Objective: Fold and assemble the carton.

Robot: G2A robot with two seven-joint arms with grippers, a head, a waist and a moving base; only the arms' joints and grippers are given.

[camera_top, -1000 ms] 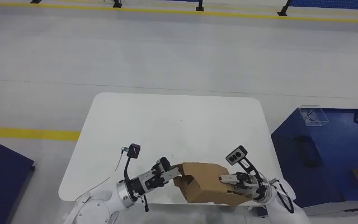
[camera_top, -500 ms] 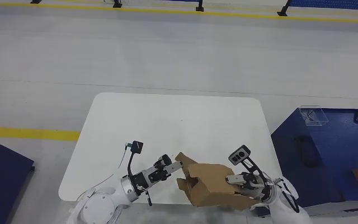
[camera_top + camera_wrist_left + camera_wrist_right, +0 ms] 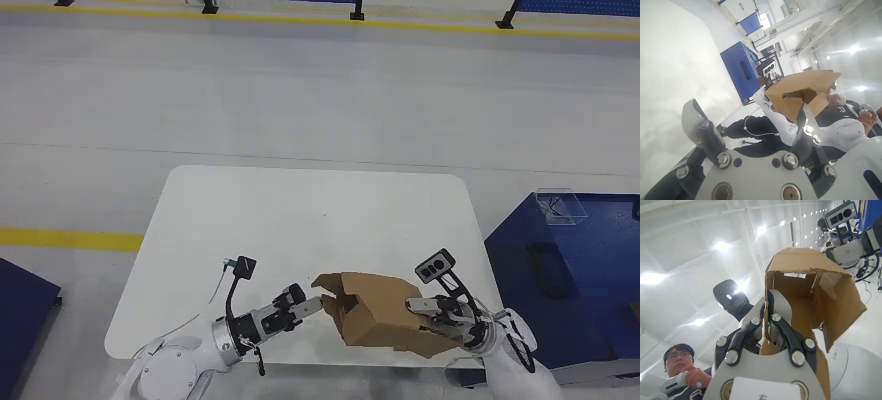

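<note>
The brown carton [image 3: 380,308] is half formed, an open tube with loose flaps, tilted above the table's near side. My right gripper [image 3: 428,311] holds it from the right. In the right wrist view this gripper [image 3: 767,308] is shut on one carton wall [image 3: 804,306], one finger inside and one outside. My left gripper [image 3: 312,303] sits at the carton's left end beside a raised flap. In the left wrist view it [image 3: 747,115] is open wide, one fingertip [image 3: 804,113] against the carton's [image 3: 806,89] lower edge and nothing between the fingers.
The white table [image 3: 300,220] stretches away from the carton toward its far edge. A blue cabinet [image 3: 560,270] stands off the table's right side. The carton hangs just inside the table's near edge.
The right gripper has carried the carton a little right and turned it, so its left end swung up. The left gripper stayed at that end, shifting slightly with the flap.
</note>
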